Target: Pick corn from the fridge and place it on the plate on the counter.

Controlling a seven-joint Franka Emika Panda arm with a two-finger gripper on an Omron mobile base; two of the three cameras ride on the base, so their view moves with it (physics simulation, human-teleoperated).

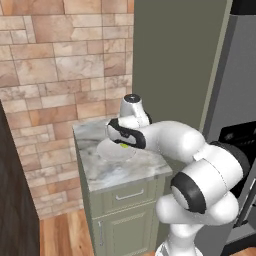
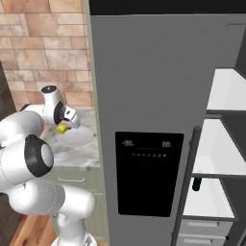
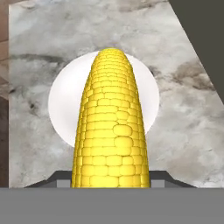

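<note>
Gripping corn (image 3: 111, 127), pincer (image 2: 61, 128) above plate (image 3: 61, 100) on counter (image 1: 125, 172).

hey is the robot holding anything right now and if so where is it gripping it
Yes, the hand holds the corn, gripped at one end of the cob, with the free end pointing out over the plate on the counter.

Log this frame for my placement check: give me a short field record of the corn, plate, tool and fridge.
corn: yellow cob, held in the tool, above the plate
plate: white, round, on the counter, nothing lying on it
tool: shut on the corn, over the plate
fridge: door swung open, white shelves showing
task stage: corn carried to the plate, not yet released
</note>
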